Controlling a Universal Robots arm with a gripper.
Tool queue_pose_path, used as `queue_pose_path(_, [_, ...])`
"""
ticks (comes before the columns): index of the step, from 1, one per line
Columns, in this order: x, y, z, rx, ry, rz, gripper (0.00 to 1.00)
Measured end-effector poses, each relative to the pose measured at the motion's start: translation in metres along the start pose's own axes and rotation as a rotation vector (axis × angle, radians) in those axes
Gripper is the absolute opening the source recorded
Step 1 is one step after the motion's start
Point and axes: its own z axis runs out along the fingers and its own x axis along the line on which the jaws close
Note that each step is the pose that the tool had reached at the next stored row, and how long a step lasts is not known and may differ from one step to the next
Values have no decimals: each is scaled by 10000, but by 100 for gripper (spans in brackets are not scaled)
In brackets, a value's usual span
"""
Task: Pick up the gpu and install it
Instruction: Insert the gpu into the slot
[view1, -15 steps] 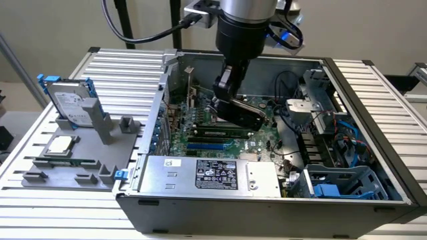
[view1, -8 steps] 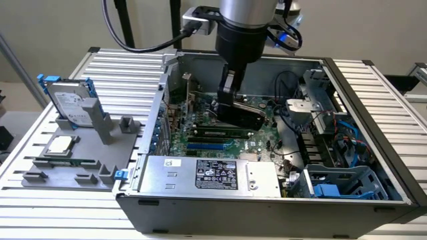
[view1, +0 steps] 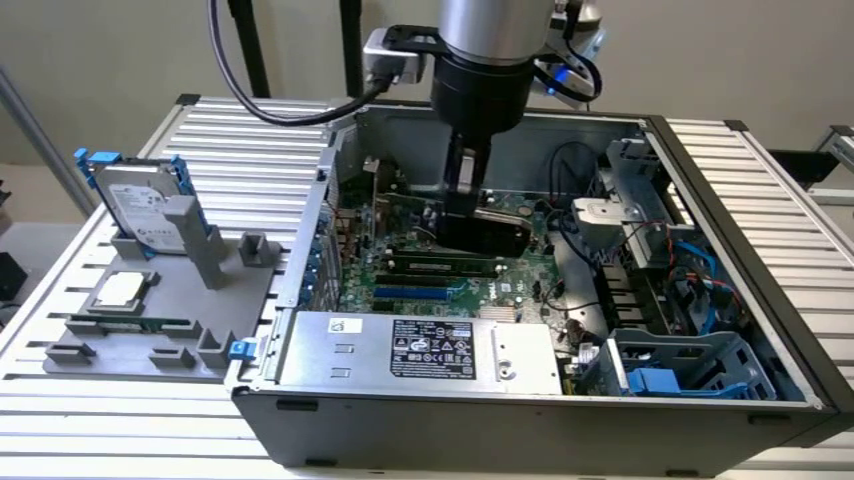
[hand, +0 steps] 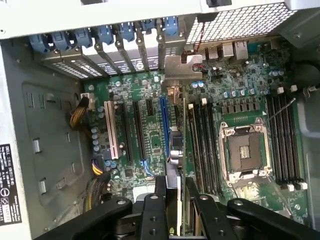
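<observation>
Slatted aluminium table (view1: 240, 115) underneath, open computer case (view1: 400, 435) lying on it at centre frame. Grey parts tray (view1: 254, 300) at the exterior view's left, carrying a blue-railed hard drive (view1: 140, 205) upright, a processor chip (view1: 118, 290) and a memory stick (view1: 130, 325) lying flat.

Gripper (view1: 465, 215) down inside the case at upper centre, jaws drawn in to a narrow gap and clamped on the gpu (view1: 497, 235). Card held on edge, right over the motherboard (view1: 360, 290); seated in a slot or just above it, impossible to say.

Judged light and stiff, yet fragile: thin board, exposed parts, easily cracked or scuffed. Best taken across the two flat faces near the upper edge, as here, clear of connector and bracket. Probably prone to pivoting in the grip under an off-line push.

Wrist view gives the alignment: gpu (hand: 175, 155) edge-on between the fingers (hand: 160, 192), running just beside the blue expansion slot (hand: 164, 120), silver end bracket (hand: 181, 67) near the rear slot openings, empty processor socket (hand: 245, 150) well apart. Exterior view adds the tray, the power supply (view1: 420, 345) at lower centre and the card's black cooler face.
</observation>
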Motion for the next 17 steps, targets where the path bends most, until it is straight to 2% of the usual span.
queue_pose_path(3, [0, 2, 16, 39, -104, -385, 0])
queue_pose_path(8, [35, 22, 91, 22, -211, -733, 0])
queue_pose_path(13, [74, 56, 178, 10, -266, -942, 0])
queue_pose_path(17, [102, 109, 250, 4, -275, -1040, 0])
